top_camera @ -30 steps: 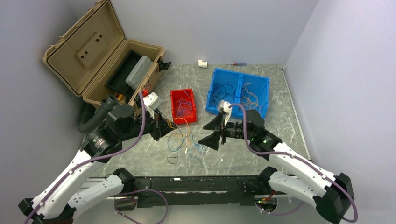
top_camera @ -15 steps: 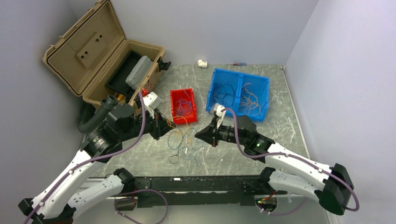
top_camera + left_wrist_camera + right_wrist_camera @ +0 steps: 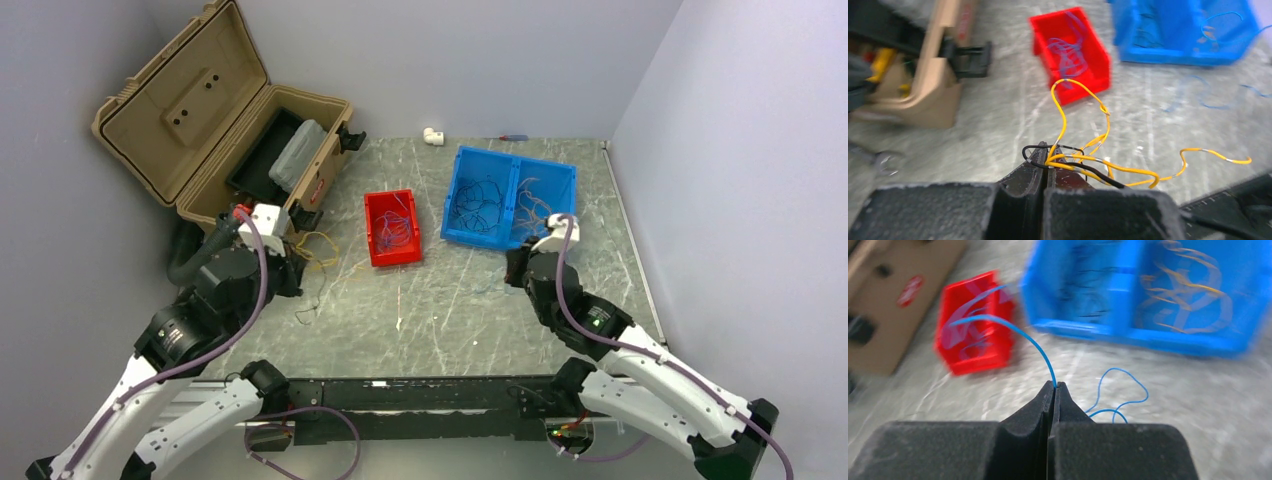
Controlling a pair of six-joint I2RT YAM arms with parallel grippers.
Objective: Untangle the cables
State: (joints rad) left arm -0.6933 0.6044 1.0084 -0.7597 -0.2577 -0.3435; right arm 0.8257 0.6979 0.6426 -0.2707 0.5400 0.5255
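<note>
My left gripper (image 3: 1048, 150) is shut on a bunch of yellow cables (image 3: 1083, 100) and a black cable (image 3: 1032, 150), which loop out above the table. In the top view it (image 3: 297, 262) is at the left, next to the tan case, with the yellow cables (image 3: 318, 243) trailing from it. My right gripper (image 3: 1054, 386) is shut on a thin blue cable (image 3: 1013, 330) that arcs up to the left and loops in the air beside the fingers. It (image 3: 510, 268) is in front of the blue bin. A pale mark shows on the table top mid-table.
A red bin (image 3: 392, 228) with purple-blue wires stands at mid-table. A blue two-part bin (image 3: 512, 197) holds dark and tan wires. The open tan case (image 3: 200, 110) fills the back left. A white fitting (image 3: 432, 135) lies by the far wall.
The right gripper shut on the blue cable and drew back to the right. The left gripper moved left with the yellow cables. The tangle at mid-table has come apart.
</note>
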